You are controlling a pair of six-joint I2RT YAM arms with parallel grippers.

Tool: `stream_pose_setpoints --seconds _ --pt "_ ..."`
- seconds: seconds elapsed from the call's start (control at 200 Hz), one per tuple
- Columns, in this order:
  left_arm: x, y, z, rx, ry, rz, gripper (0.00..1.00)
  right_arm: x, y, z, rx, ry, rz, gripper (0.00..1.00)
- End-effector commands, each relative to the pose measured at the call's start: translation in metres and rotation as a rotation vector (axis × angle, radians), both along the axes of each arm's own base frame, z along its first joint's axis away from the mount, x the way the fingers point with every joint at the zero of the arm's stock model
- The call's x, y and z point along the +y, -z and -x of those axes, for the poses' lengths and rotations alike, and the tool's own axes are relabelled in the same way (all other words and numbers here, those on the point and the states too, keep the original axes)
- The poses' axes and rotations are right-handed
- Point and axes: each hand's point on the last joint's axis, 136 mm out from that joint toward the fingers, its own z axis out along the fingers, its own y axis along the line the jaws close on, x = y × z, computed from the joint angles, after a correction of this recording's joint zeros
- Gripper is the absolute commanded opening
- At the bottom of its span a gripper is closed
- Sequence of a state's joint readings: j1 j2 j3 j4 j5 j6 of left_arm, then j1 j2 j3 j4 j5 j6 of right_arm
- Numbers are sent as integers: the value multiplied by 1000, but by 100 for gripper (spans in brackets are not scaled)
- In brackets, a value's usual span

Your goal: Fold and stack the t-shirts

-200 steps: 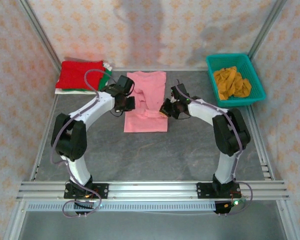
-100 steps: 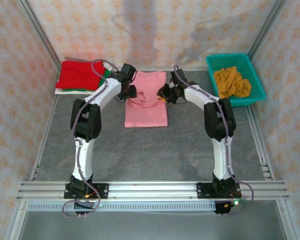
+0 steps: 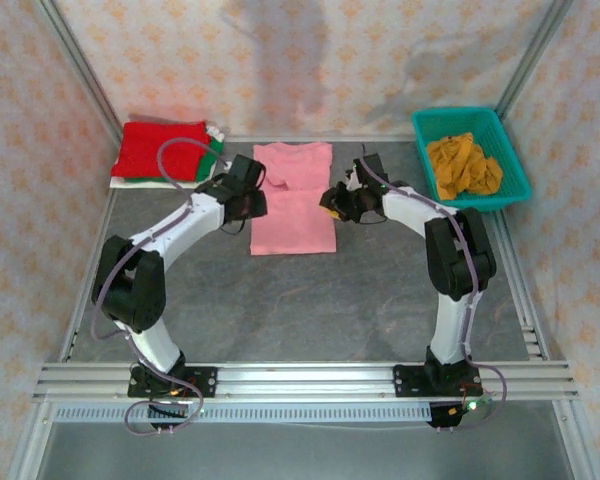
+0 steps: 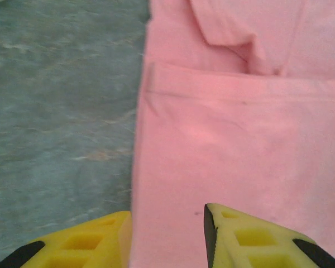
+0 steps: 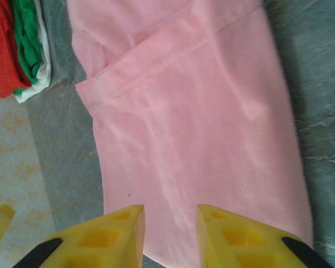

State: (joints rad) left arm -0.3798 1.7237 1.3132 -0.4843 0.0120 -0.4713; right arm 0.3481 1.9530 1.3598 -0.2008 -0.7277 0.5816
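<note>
The pink t-shirt [image 3: 293, 197] lies flat on the grey table, with a fold line across its middle [image 4: 240, 139] [image 5: 195, 123]. My left gripper [image 3: 250, 205] hovers at its left edge, open with nothing between its fingers [image 4: 167, 215]. At the shirt's right edge my right gripper [image 3: 332, 200] is also open and empty [image 5: 170, 209]. At the back left is a stack with the red t-shirt [image 3: 160, 148] on top, the green t-shirt [image 3: 213, 157] and the white t-shirt [image 3: 130, 182] beneath. The mustard-orange t-shirt [image 3: 463, 165] lies crumpled in the basket.
The teal lattice basket [image 3: 421, 127] stands at the back right corner. Metal frame rails run along the table's sides and near edge. The folded stack [image 5: 22, 50] sits just left of the pink shirt. Bare grey table [image 3: 300, 300] lies in front of the shirt.
Both grippers have pulled back toward me from the shirt's far half. The raised bunch of pink cloth between them is gone and the shirt now lies flat and shorter.
</note>
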Motion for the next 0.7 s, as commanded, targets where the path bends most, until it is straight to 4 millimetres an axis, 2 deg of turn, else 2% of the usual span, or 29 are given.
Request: stream_pose_setpoints --seconds 0.0,0.075,0.18,0.375,0.561,0.696 --pt "-14 27 -11 -14 20 32 38 20 -25 -3 -118 -67 -38 27" --pt "-23 42 -15 15 33 59 34 35 -11 3 -100 -88 -38 21" --pt "-32 59 -13 36 32 104 33 45 9 11 -40 -70 -60 18" --pt "-33 92 10 90 47 99 33 37 46 37 21 -51 -7 17" --pt "-19 123 39 139 -4 95 32 25 81 66 77 -61 77 17" --pt "-12 137 63 163 -24 105 32 15 94 88 102 -48 99 16"
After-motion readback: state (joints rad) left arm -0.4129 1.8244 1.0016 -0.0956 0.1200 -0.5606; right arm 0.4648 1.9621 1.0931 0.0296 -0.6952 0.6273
